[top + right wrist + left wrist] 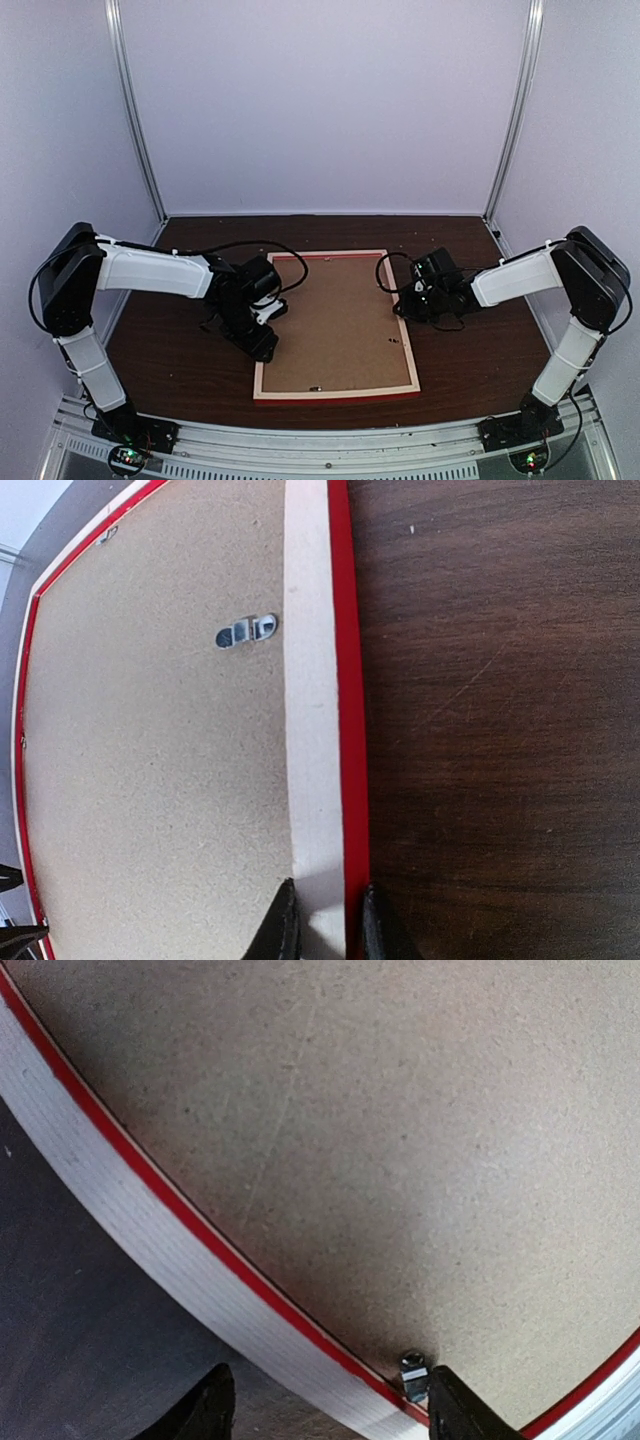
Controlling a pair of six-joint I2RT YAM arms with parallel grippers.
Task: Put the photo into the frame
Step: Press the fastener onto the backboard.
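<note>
Fingers of the right gripper are clenching the right rail of the frame. One is pressing on the pale inner side and the other on the red outer edge, at a spot somewhat toward the far end of that rail. The frame is lying flat, back upward, in the middle of the dark wooden table, its long sides running from near to far, and a plain brown backing board is filling its opening. In the right wrist view a small metal turn clip is sitting on the board just beside the held rail. The left gripper is standing released at the frame's left rail, toward the near end. Its jaws are spreading wide and straddling the rail: one finger is hanging over the table outside the red edge, with a gap showing between it and the wood. The other is hovering on the board side, right beside a little metal tab that is sticking out at the rail's inner lip.
</note>
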